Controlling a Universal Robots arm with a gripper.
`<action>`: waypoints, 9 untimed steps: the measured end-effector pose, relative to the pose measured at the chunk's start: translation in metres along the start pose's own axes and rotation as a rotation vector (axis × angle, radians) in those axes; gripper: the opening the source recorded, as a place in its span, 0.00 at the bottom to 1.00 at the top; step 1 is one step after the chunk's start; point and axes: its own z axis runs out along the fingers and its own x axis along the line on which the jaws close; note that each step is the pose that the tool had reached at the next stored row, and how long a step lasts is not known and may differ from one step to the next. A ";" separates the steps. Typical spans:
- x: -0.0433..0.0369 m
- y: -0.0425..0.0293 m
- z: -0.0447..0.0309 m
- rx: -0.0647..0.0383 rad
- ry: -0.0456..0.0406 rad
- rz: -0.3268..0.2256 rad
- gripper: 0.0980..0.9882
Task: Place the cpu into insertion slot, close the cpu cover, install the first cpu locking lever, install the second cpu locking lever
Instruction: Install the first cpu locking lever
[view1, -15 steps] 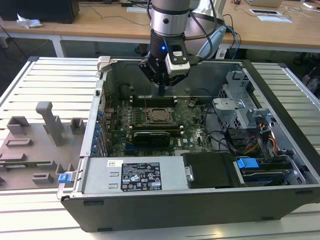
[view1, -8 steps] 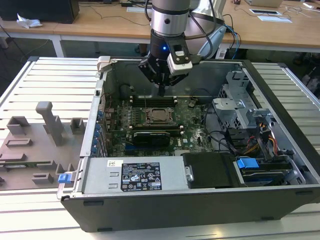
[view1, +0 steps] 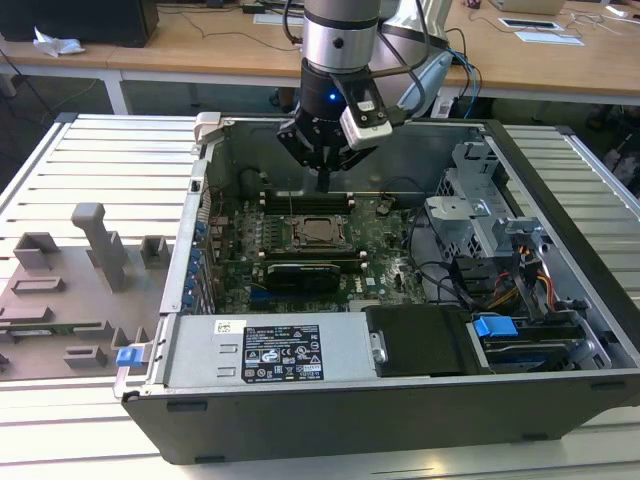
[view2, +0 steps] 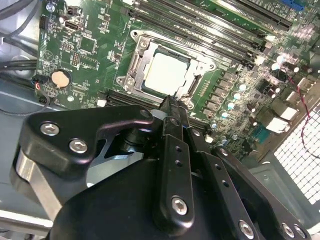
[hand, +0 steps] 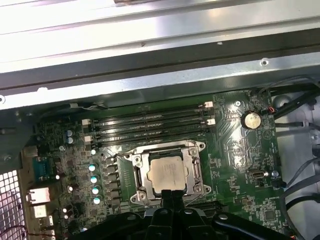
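Exterior view: gripper (view1: 323, 182) hangs inside pc case (view1: 300, 420), tip near insertion slot (view1: 298, 230).
Second wrist view: fingers (view2: 172, 120) pressed together, gripping nothing. cpu (view2: 166, 73) seated in slot, cpu cover (view2: 197, 61) lying flat around it.
First wrist view: closed tip (hand: 168, 197) just beside cover edge (hand: 150, 156), cpu (hand: 167, 173) framed in cut-out.

The cpu (view2: 167, 75) sits flat in the insertion slot (view2: 129, 80), its pale top showing through the cut-out of the cpu cover (view2: 199, 62), which lies down around it. The black gripper (view2: 172, 103) has its fingers pressed together with nothing between them, its tip just beside the slot's rim. Long black memory slots (view2: 215, 25) run along the side of the slot away from the gripper. A coin battery (view2: 60, 79) lies near the slot, a row of capacitors (view2: 240, 89) beside it, and a perforated grille (view2: 300, 150) well apart from it.
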 end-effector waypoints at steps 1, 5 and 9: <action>0.0000 0.0000 0.0000 0.000 0.0001 -0.011 0.01; 0.0000 0.0000 0.0000 0.000 0.0003 -0.050 0.01; 0.0000 0.0000 0.0000 0.001 0.0006 -0.090 0.01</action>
